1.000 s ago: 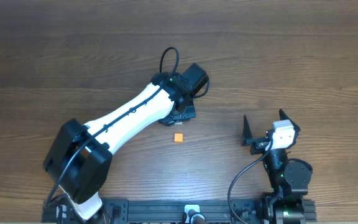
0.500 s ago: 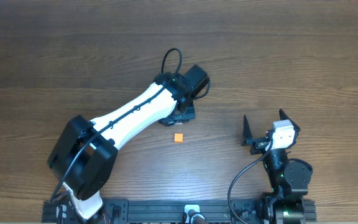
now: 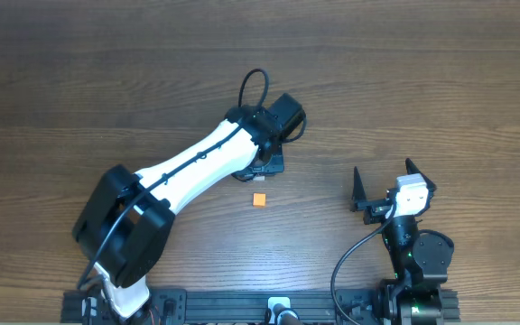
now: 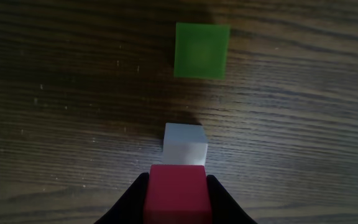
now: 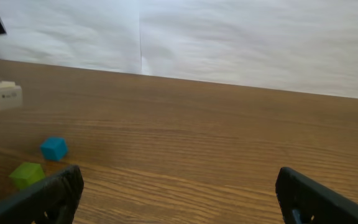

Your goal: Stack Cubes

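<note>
Red cube (image 4: 178,193) sits clamped in the left gripper (image 4: 177,182), just beside a white cube (image 4: 185,143) on the wooden counter (image 4: 55,124). It is likely held there to be lined up and set on top as the next layer. A green cube (image 4: 201,50) lies farther on, apart from both. The right gripper (image 5: 179,177) rests open and empty near its base, leaving the other arm room. An orange cube (image 3: 259,200) lies loose between the arms.

The red cube (image 4: 178,190), pale grey cube (image 4: 185,144), green cube (image 4: 201,50), orange cube (image 3: 259,200) and blue cube (image 5: 54,148) are each one plain colour. The table (image 3: 441,81) is dark brown wood with fine streaked grain. The left arm (image 3: 197,167) is white with black joints.
</note>
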`<action>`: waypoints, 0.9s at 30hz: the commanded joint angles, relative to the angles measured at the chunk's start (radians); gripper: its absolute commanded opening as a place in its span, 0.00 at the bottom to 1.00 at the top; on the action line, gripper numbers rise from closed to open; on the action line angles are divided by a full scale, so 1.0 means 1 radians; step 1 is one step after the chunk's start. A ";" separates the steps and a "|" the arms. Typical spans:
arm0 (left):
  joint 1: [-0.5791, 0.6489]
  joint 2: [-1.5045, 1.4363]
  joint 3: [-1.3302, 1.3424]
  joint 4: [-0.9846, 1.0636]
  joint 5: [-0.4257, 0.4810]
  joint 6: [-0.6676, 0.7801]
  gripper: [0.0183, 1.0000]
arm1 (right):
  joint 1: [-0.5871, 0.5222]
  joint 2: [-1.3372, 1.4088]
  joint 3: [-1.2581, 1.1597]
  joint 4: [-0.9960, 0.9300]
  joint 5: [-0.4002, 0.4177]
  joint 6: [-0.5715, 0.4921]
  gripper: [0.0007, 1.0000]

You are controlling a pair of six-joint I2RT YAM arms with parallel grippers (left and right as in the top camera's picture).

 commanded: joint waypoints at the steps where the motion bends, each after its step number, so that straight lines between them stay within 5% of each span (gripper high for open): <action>1: 0.005 0.034 0.006 0.003 -0.023 0.015 0.02 | -0.003 -0.009 -0.005 -0.005 0.000 -0.001 0.99; 27: 0.005 0.050 0.006 0.022 -0.023 0.015 0.02 | -0.003 -0.009 -0.005 -0.005 0.000 -0.001 0.99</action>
